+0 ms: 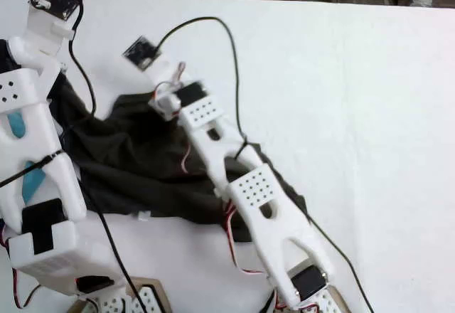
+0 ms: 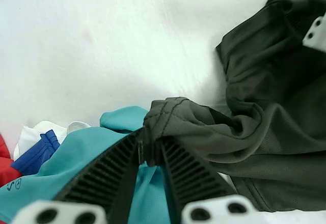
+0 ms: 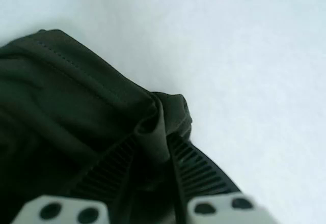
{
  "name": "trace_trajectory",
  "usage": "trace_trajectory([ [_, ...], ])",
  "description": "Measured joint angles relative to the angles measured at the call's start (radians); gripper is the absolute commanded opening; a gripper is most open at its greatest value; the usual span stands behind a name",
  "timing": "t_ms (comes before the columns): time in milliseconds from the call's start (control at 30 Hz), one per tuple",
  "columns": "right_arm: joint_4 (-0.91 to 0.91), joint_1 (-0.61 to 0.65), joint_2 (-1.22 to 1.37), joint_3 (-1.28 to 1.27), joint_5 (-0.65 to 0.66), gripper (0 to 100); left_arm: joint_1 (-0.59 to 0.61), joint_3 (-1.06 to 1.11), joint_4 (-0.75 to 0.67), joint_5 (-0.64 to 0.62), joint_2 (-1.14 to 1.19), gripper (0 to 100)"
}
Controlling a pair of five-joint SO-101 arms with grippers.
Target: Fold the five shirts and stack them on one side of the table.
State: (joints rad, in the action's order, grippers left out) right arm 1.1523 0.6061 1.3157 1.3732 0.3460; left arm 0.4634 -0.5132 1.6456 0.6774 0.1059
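Observation:
A black shirt (image 1: 142,160) lies crumpled on the white table (image 1: 341,99), stretched between my two arms. At the table's left side, my left gripper (image 2: 148,150) is shut on a stitched hem of the black shirt (image 2: 178,114); in the high view this gripper (image 1: 51,78) sits at the shirt's left end. My right gripper (image 3: 158,152) is shut on a folded edge of the black shirt (image 3: 76,96), at the shirt's far edge near the table's middle (image 1: 165,103). A teal shirt (image 2: 76,158) lies under the left gripper.
Beside the teal shirt lie a white and blue garment (image 2: 41,142) and a red one (image 2: 4,165), bunched at the left. Teal cloth (image 1: 30,178) shows beneath the left arm. Cables (image 1: 213,25) trail over the table. Its right half is bare white surface.

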Motion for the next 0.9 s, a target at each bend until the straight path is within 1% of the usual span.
trace_trajectory([
  [100,0.104,-0.055,-0.083,0.000,0.012,2.2,0.000,0.000,0.002,0.000,0.000,3],
  [267,0.336,-0.160,-0.275,0.000,0.094,2.2,-0.006,0.000,0.028,0.000,0.000,3],
  [433,0.526,-0.302,-0.411,0.000,0.153,2.2,-0.063,0.000,0.041,0.000,0.000,3],
  [633,0.548,-0.473,-0.496,0.003,0.163,2.2,-0.150,0.000,0.087,-0.025,0.000,3],
  [733,0.548,-0.551,-0.605,0.003,0.163,2.2,-0.204,0.000,0.103,-0.037,0.000,3],
  [800,0.548,-0.595,-0.694,0.003,0.169,2.2,-0.230,0.000,0.104,-0.068,-0.006,3],
  [900,0.549,-0.646,-0.848,0.003,0.219,2.2,-0.264,0.000,0.104,-0.103,-0.060,3],
])
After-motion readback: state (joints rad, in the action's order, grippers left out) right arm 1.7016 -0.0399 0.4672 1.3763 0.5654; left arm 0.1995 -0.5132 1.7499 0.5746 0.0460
